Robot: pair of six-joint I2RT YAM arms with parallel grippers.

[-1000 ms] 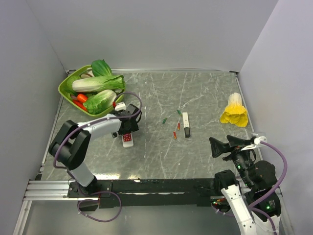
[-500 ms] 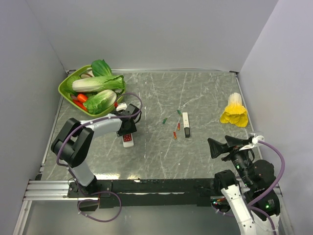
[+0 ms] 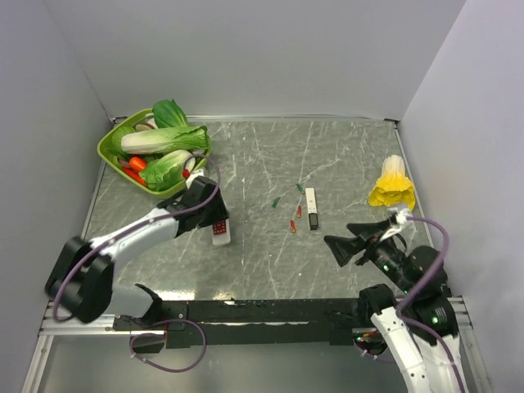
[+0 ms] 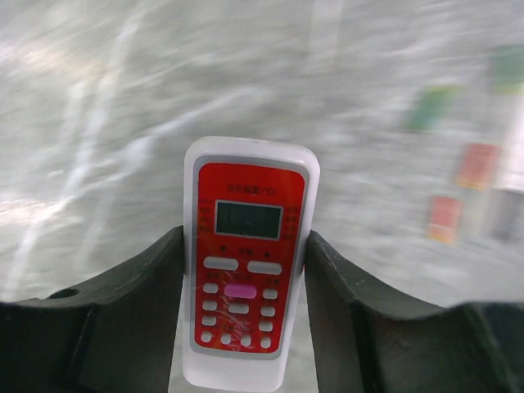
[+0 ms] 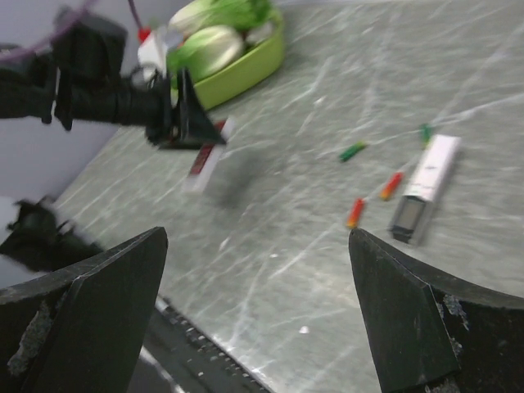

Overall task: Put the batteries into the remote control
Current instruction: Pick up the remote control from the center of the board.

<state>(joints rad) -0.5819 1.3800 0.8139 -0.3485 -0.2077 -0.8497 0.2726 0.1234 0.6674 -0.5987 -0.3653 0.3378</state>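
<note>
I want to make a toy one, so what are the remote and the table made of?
The remote control looks like smooth plastic: a glossy white shell with a red face, and pale buttons that may be rubbery. The table looks like grey stone, maybe marble, from its white veins, though it could be a printed sheet.

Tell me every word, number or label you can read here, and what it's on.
Remote: a small line of print above its display, too blurred to read.
Display: blank, no digits showing.
Buttons: any marks on them are too small to read.
Bar: too small to tell whether it carries any text.
Nothing else shows any writing.
</note>
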